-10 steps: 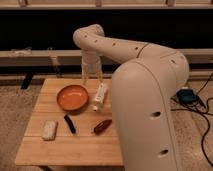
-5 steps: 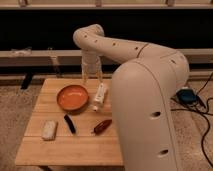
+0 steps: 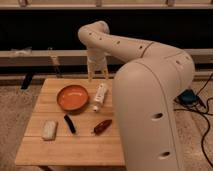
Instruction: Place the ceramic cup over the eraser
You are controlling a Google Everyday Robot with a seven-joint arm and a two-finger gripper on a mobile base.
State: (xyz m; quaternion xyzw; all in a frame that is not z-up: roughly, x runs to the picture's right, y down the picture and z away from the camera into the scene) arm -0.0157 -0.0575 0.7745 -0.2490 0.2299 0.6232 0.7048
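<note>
Slight shift to report against the earlier frames; arm a little further right and up, same layout on the wooden table [image 3: 55,150].

Gripper [image 3: 98,76] poised over the table's far edge, just behind the white tube-shaped bottle [image 3: 100,96]; fingers pointing straight down and standing apart, a dark gap between the tips; nothing visibly clamped there.

Ceramic cup not to be picked out as a separate thing anywhere on the wood; possibly hidden behind the cream-coloured gripper at the far edge, or merged with it, but impossible to tell.

Eraser [image 3: 69,123] lying flat and slanted on bare wood toward the front; whitish rectangular block [image 3: 49,129] on one side, dark red pepper-shaped object [image 3: 102,126] on the other, touching neither; orange bowl [image 3: 73,97] just behind it.

Judged to be at the fetching stage, with the covering not yet begun; downward, parted fingers well suited to dropping onto something upright from above.

Bare wood round the eraser probably enough for a rim to land, though tight toward the bowl. Worth watching whether so long a bar fits under a narrow mouth; worth watching too for a lowering cup nudging the block or the pepper shape.
</note>
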